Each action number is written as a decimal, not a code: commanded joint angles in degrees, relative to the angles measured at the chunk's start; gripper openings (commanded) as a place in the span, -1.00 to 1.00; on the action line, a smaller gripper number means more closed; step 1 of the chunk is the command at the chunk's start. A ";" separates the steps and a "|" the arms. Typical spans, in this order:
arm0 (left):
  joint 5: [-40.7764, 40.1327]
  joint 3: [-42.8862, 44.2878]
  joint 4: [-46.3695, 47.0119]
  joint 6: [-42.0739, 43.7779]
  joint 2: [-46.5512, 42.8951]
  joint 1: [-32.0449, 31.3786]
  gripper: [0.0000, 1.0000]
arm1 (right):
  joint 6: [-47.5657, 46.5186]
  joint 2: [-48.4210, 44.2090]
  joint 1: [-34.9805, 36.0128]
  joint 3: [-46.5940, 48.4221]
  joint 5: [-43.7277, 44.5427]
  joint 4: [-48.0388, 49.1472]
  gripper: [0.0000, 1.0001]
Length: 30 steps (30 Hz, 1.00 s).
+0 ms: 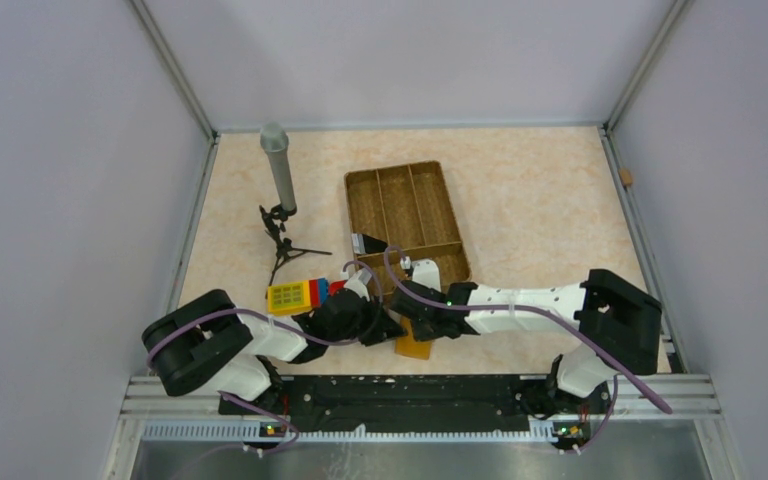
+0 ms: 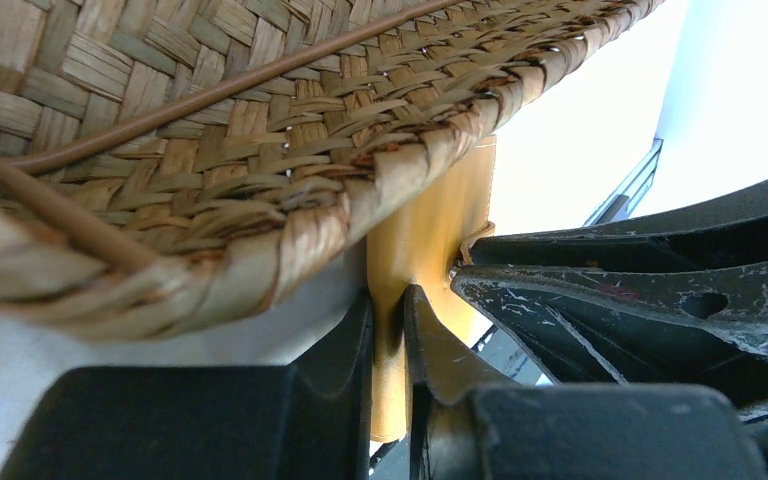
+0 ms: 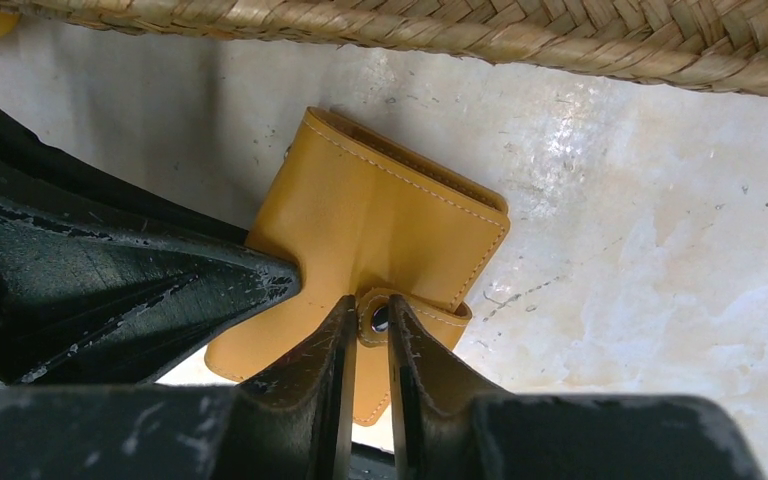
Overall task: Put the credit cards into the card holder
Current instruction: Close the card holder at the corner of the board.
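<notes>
The card holder [image 3: 380, 210] lies just beside the tray [image 2: 260, 230], at its near edge, long axis pointing away from it. My left claw [image 2: 388, 300] pinches one flap and my right claw [image 3: 368, 310] is closing on the snap tab [image 3: 425, 318].

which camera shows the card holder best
Right wrist: the card holder fills the middle, with its flap, stitching and snap tab plain. Left wrist shows only a tan strip by the woven tray; top external shows just a small orange corner.

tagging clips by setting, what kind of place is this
Most likely a robotics lab test cell, not a home: plain grey panel walls in a metal frame, the left arm and right arm bolted to a rail, and a microphone on a small tripod.
</notes>
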 commanded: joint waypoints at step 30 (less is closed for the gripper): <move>-2.14 -1.07 -8.35 2.07 3.74 -0.29 -0.83 | -1.15 3.87 3.32 6.20 2.58 -3.95 -0.95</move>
